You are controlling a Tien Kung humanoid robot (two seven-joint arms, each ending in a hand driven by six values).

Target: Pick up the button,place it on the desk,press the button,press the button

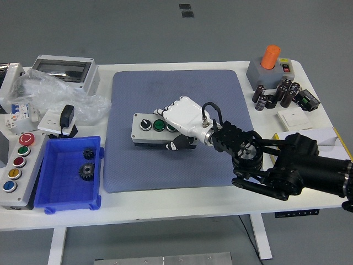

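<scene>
Wrapped around the right end of the grey rectangular plastic button box (156,130), the robot's white right hand (182,122) is grasping it, fingers over the top and thumb curling under the near side. That box, showing a black knob and a green button on its top face, is held above the blue-grey mat (179,128) in the middle of the white table (165,201). It is looking rigid, hard-shelled and fairly light, with smooth walls likely to slip; gripping across its narrow width by the side walls, clear of the buttons, seems safest.
</scene>
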